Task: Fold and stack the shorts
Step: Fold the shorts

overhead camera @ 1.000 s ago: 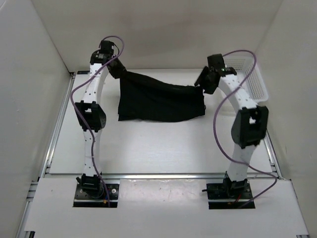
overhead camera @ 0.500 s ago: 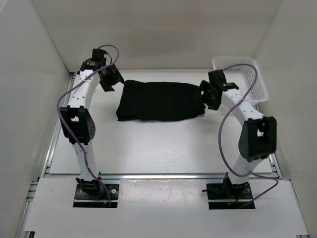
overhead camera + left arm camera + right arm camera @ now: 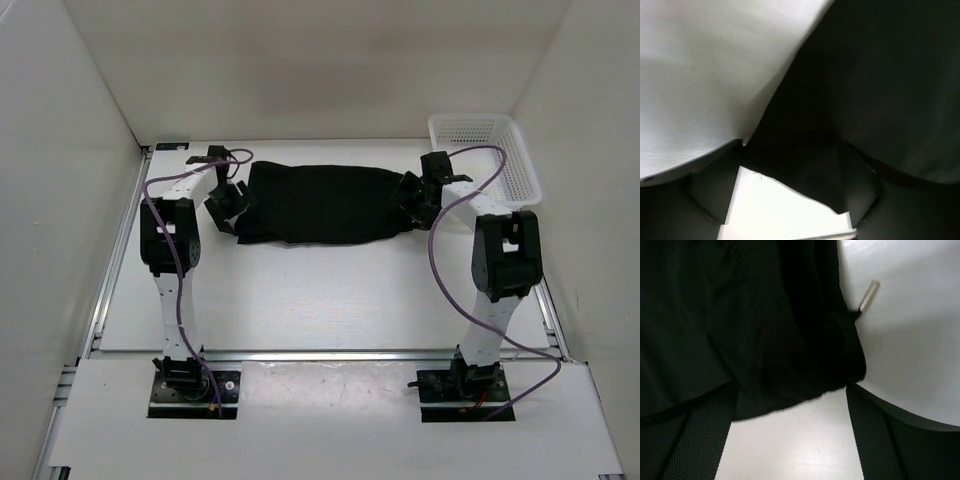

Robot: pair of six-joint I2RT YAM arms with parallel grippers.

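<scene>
left gripper: fingers wide, at the left edge of the shorts | right gripper: fingers wide, at their right edge | shorts: flat on table, far-centre | white basket: far-right corner, apart from shorts

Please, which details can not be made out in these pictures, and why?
Layers and seams of the shorts: top view, black on black, too small.
Tips of the left claw and the right claw: top view, they merge with the dark fabric.
Fabric edges in the left wrist view: blurred, too close.
Most of the shorts in the right wrist view: cut off by the frame edges.
</scene>
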